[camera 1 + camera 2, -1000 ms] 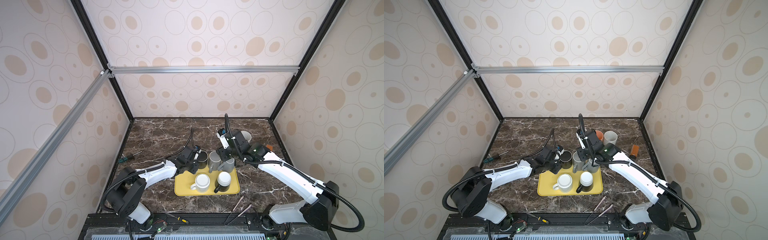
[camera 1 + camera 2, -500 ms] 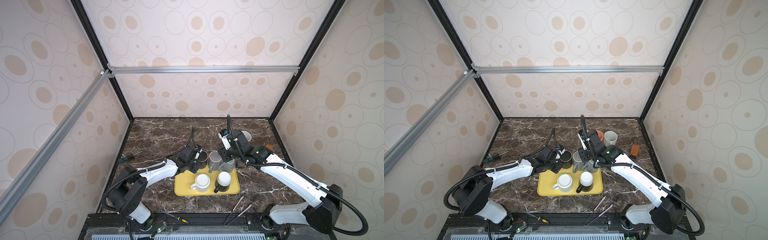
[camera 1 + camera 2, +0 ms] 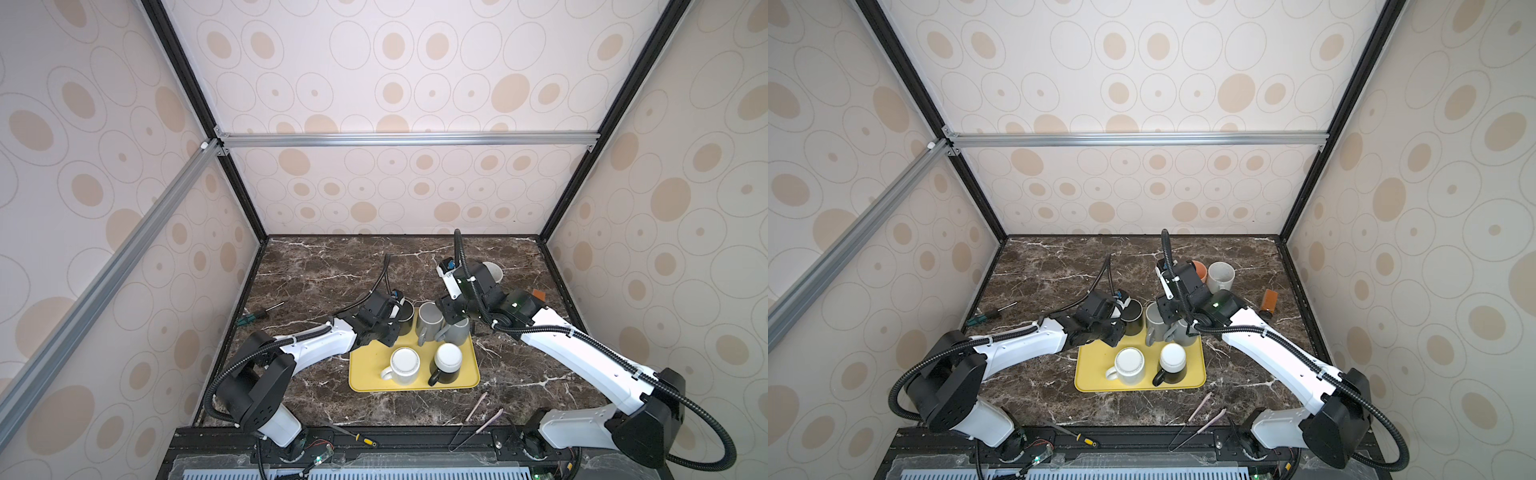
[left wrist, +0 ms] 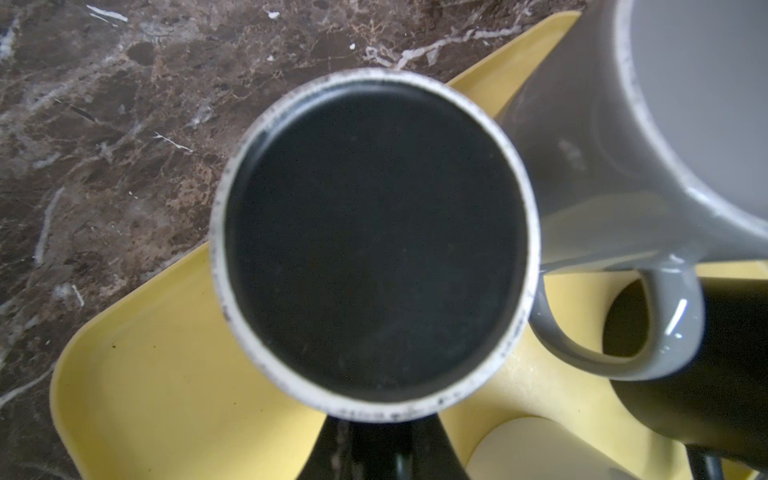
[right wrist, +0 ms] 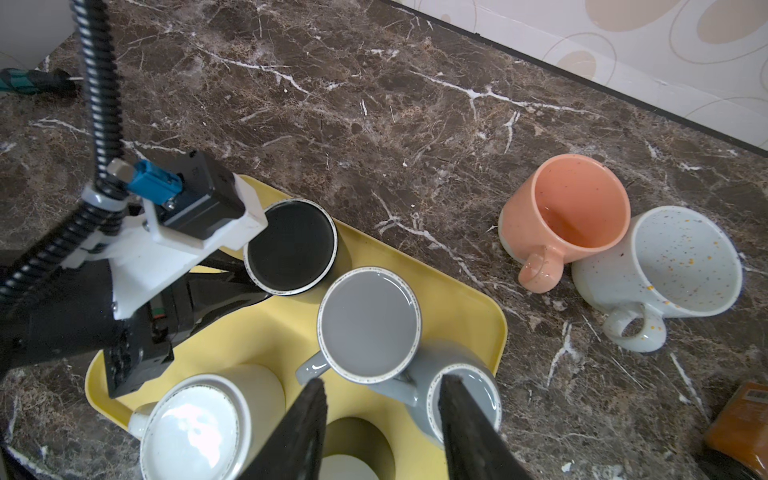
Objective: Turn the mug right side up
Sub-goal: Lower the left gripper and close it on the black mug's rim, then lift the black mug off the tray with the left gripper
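The left claw [image 5: 245, 280] was narrowed toward the inverted black mug [image 4: 374, 245] ahead (hold unclear), presumably for flipping; the right claw [image 5: 384, 378] was left open.

- We see a robot test booth: patterned panels [image 3: 415, 62] on an aluminium frame [image 3: 407, 139].
- We find a left arm [image 3: 316, 357] and a right arm [image 3: 582, 353] mounted at a marble-look tabletop [image 3: 332, 266].
- We spot a screwdriver [image 3: 253, 316] lying loose there.

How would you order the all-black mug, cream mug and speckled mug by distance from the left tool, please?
In a top view:
1. All-black mug, at the left tool.
2. Cream mug, tray's near side.
3. Speckled mug, back right, off tray.
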Action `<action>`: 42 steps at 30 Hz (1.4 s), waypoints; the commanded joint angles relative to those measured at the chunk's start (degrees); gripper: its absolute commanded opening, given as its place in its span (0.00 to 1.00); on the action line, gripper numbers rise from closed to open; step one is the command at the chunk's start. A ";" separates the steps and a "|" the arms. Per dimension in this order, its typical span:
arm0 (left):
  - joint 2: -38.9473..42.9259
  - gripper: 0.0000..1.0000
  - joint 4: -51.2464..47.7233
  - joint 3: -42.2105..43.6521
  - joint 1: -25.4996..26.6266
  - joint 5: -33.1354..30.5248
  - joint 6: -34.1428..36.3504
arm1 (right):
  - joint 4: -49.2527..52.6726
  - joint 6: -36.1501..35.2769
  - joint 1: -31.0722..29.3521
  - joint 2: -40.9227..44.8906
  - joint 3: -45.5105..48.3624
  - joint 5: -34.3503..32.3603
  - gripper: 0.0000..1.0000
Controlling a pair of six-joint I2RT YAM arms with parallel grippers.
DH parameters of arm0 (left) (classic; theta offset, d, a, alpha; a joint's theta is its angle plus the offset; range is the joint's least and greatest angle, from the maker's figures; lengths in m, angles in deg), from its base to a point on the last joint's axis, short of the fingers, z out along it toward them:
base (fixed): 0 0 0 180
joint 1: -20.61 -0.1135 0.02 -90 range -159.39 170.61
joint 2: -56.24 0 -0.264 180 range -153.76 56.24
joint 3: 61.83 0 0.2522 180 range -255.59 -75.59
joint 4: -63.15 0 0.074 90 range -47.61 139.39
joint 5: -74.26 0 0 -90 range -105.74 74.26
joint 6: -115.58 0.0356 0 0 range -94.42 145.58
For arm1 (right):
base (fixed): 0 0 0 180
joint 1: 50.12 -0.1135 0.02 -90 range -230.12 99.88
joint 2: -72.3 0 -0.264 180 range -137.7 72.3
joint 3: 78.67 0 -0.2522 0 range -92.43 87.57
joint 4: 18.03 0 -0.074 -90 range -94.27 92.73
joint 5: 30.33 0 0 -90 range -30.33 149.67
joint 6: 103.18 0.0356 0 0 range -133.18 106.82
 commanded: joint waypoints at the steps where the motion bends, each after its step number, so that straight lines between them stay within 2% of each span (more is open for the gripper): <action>1: -1.40 0.18 -1.52 -1.73 0.38 -2.36 0.52 | -0.55 0.49 -0.22 0.38 1.01 -0.08 0.47; 4: -1.50 0.12 -2.41 -1.84 0.51 -5.01 0.34 | -0.95 0.50 -0.20 0.39 0.97 0.05 0.47; 6: -1.41 0.00 -3.02 -2.07 0.47 -6.69 0.42 | -1.26 0.49 -0.23 0.35 0.99 0.27 0.47; 17: 3.34 0.00 -2.47 -2.24 0.49 -9.99 1.53 | -1.81 0.98 -0.21 -0.34 0.23 1.13 0.47; 26: 7.55 0.00 -4.24 -7.36 0.51 -10.35 2.01 | -4.22 2.29 -0.25 -0.85 -0.91 2.72 0.47; 35: 15.21 0.00 -4.96 -11.33 0.30 -11.48 0.40 | -8.83 4.30 -0.18 0.71 -1.68 3.69 0.47; 39: 18.75 0.00 -2.27 -11.56 0.16 -10.18 -1.18 | -9.98 5.69 0.70 2.10 -2.21 5.20 0.47; 42: 22.02 0.00 2.45 -10.19 -0.73 -6.59 -2.98 | -13.43 8.51 2.89 4.33 -0.52 10.01 0.47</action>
